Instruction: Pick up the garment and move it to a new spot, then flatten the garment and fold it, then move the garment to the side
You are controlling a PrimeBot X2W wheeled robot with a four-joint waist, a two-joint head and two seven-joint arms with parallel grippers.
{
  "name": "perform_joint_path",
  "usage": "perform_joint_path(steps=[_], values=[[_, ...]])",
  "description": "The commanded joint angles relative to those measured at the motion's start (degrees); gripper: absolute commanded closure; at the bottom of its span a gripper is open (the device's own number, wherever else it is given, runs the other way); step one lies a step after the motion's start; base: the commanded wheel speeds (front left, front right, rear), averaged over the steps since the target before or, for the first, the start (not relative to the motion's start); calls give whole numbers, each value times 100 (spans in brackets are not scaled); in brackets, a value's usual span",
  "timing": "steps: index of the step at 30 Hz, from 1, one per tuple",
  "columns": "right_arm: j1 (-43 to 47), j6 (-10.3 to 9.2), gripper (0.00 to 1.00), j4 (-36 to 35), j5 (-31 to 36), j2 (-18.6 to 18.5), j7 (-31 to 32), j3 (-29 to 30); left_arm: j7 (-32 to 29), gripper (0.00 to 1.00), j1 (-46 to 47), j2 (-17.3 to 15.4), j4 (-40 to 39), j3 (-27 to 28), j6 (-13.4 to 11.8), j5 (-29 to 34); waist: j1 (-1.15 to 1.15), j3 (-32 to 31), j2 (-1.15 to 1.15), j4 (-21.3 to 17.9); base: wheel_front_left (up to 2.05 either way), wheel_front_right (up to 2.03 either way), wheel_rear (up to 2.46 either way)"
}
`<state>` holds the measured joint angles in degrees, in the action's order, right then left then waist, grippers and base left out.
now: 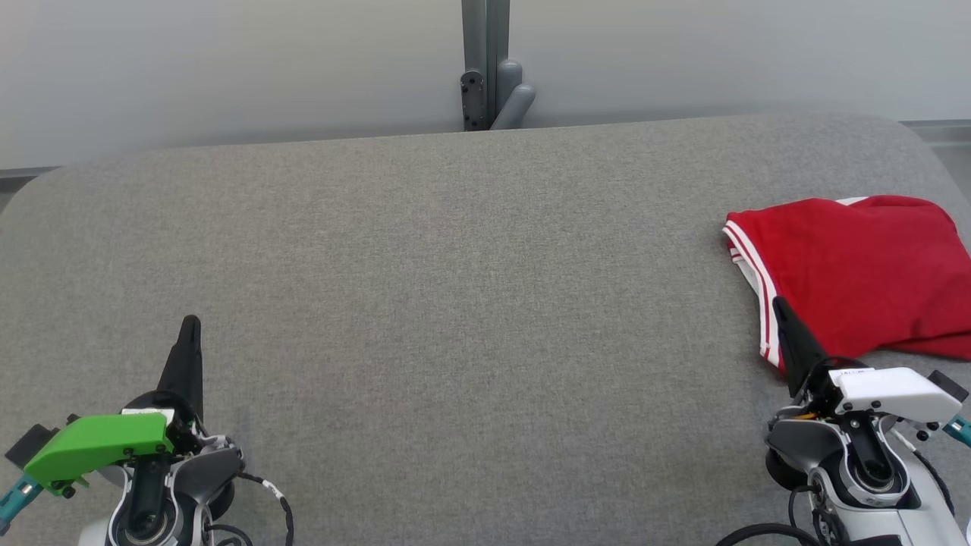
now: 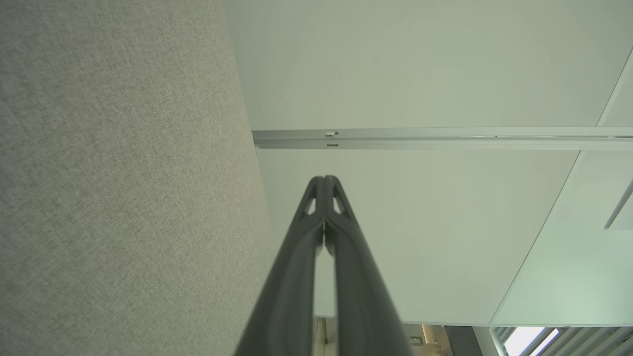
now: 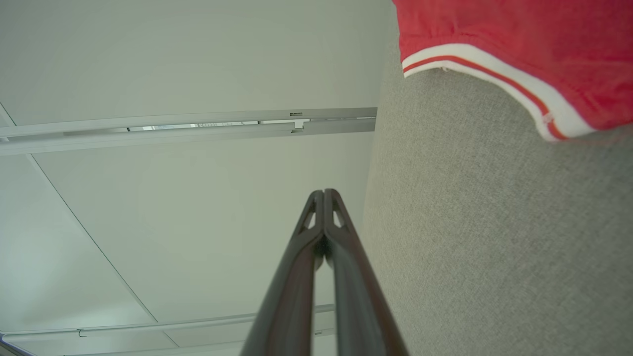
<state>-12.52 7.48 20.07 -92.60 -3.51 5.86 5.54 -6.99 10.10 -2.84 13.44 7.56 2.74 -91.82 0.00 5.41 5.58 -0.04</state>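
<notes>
Left gripper (image 1: 190, 327) and right gripper (image 1: 781, 307) are over the near side of the grey table (image 1: 455, 265), fingers pressed together, empty. The red garment (image 1: 857, 273) lies far right, seemingly folded, cut off at the view's edge just beyond the right gripper's tip.

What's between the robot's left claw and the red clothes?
Just bare grey padded surface, as the head view shows. The shut left gripper is far from the red garment; the shut right gripper stands at its edge.
</notes>
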Motion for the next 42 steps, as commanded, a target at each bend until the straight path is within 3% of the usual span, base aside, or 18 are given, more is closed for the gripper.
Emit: perform_joint_path(steps=[1,42], values=[[-31,2,100,4,-27,-28,-35,-3,-15,100,71,-27,2,29,-12,1,0,0,0,0,0,0,0],[-21,2,100,-2,-90,-71,-85,-75,-21,100,71,-23,2,33,-12,7,0,0,0,0,0,0,0]])
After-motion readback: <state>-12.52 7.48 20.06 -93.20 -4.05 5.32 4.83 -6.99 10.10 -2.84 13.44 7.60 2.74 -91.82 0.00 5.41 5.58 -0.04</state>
